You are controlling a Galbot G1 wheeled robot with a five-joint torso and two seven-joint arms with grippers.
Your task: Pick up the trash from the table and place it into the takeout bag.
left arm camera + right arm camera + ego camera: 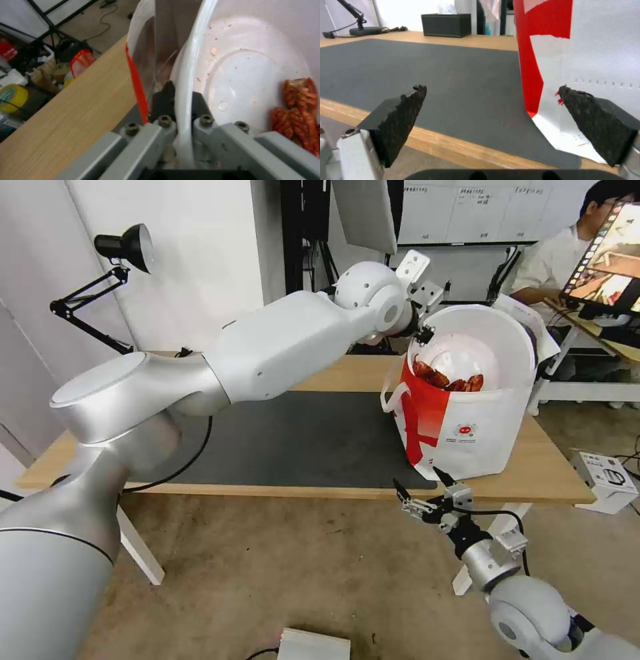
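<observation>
The left tool is clamped on the rim of the white bowl, one finger outside the rim and the other inside, and the bowl is tipped up on edge right at the mouth of the takeout bag, its open face turned toward the head camera. Red scraps have slid down into the lower curve of the bowl, and in the left wrist view they sit bunched against its wall. The bowl's gripped rim runs close along the bag's red-edged lip, so there is little room on that side; the bare wood of the desk lies open just beyond it. The left arm reaches out long and nearly level across the desk from the left, wrist bent down at the bag's upper edge. Down low, the right tool hangs spread wide with nothing in it, just off the desk's front edge and below the bag's near corner. Through its wrist view the dark mat stretches out open between the two pads, the bag's red and white side stands close by one pad, and a black tissue box sits at the far edge.
</observation>
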